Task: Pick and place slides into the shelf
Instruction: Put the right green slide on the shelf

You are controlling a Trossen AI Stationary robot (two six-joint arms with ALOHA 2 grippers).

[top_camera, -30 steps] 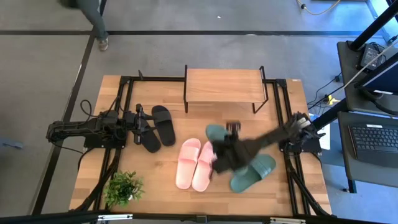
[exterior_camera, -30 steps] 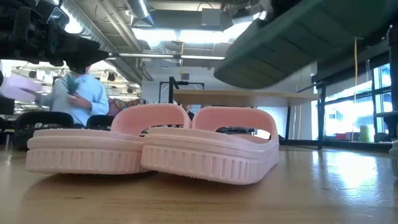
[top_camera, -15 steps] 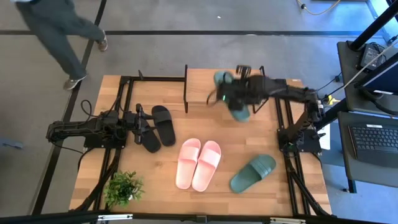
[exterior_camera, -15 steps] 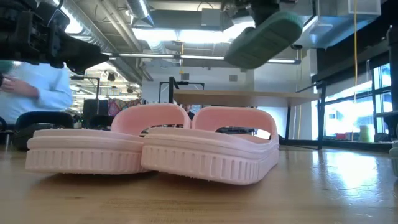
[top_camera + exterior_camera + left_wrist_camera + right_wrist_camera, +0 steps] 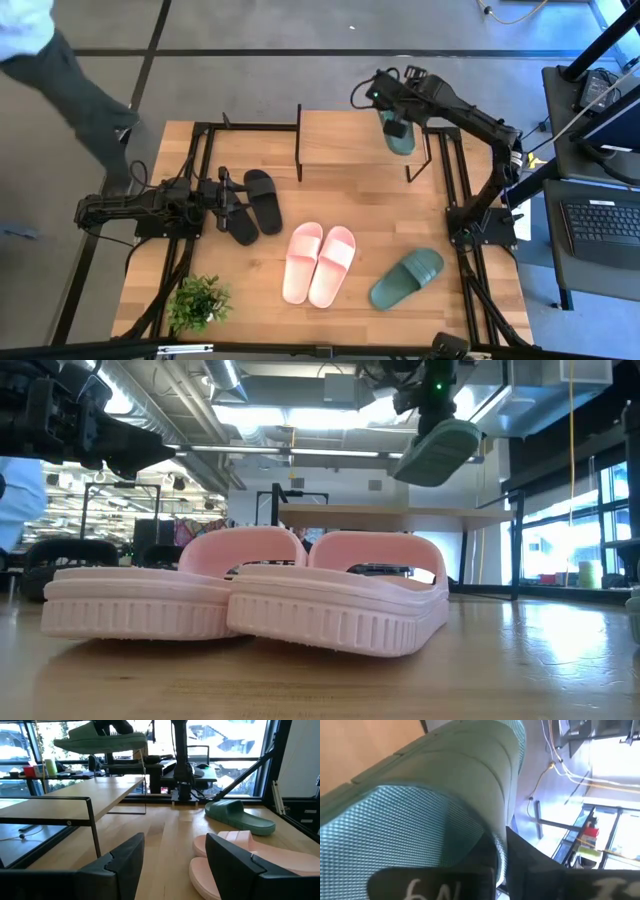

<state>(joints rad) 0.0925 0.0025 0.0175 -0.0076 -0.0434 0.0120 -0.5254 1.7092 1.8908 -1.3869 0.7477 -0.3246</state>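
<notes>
While clamped in right tool [image 5: 392,118], green slide [image 5: 398,135] above shelf [image 5: 350,140]; left tool [image 5: 228,195] agape.

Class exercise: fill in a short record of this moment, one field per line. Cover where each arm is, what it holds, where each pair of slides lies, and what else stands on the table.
right gripper: above the right end of the shelf, shut on a green slide held in the air
left gripper: open, waiting well above the table's left side, beside the black slides
pink slides: side by side near the table's middle front
second green slide: flat on the table, front right
shelf top: bare
potted plant: front left corner
</notes>
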